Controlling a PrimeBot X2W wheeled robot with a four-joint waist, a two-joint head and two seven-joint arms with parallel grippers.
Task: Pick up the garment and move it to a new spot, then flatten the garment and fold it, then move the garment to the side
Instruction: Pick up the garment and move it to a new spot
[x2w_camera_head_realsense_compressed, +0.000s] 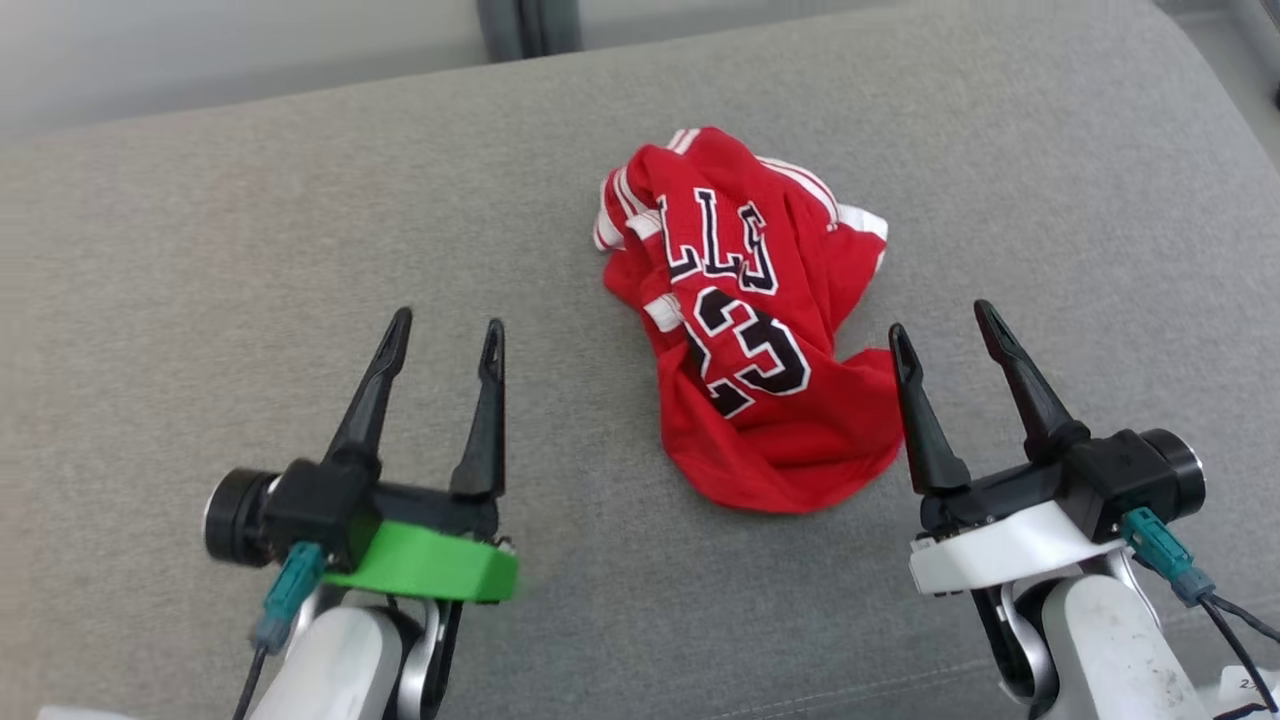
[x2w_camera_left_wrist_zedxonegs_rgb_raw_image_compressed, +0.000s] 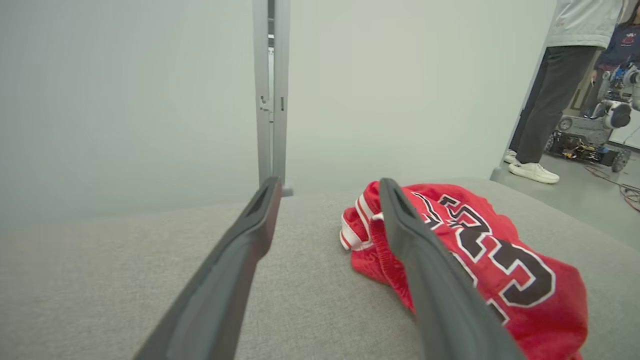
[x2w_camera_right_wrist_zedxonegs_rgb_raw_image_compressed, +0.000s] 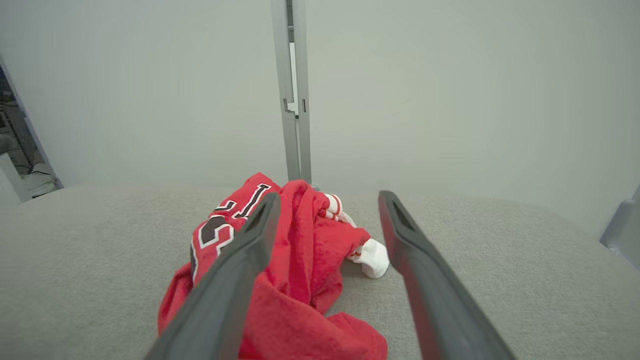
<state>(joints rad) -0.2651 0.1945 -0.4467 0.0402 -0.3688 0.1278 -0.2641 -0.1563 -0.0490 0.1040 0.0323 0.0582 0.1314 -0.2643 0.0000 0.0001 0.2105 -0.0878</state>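
Note:
The garment (x2w_camera_head_realsense_compressed: 745, 320) is a red jersey with white trim and black number 23, lying crumpled in a heap on the grey fabric surface (x2w_camera_head_realsense_compressed: 250, 250). My left gripper (x2w_camera_head_realsense_compressed: 447, 326) hovers open to the left of it, well apart, nothing between its fingers. My right gripper (x2w_camera_head_realsense_compressed: 940, 320) is open just right of the heap's near edge, its inner finger close beside the cloth. In the left wrist view the garment (x2w_camera_left_wrist_zedxonegs_rgb_raw_image_compressed: 475, 250) lies right of my open gripper (x2w_camera_left_wrist_zedxonegs_rgb_raw_image_compressed: 327, 187). In the right wrist view the garment (x2w_camera_right_wrist_zedxonegs_rgb_raw_image_compressed: 300, 260) shows behind the left finger and between the fingers of my open gripper (x2w_camera_right_wrist_zedxonegs_rgb_raw_image_compressed: 327, 197).
A pale wall with a grey vertical post (x2w_camera_left_wrist_zedxonegs_rgb_raw_image_compressed: 270, 90) rises behind the surface's far edge. A person's legs (x2w_camera_left_wrist_zedxonegs_rgb_raw_image_compressed: 547, 100) and another machine (x2w_camera_left_wrist_zedxonegs_rgb_raw_image_compressed: 590, 135) stand on the floor beyond the right side. Bare grey surface stretches left of the heap.

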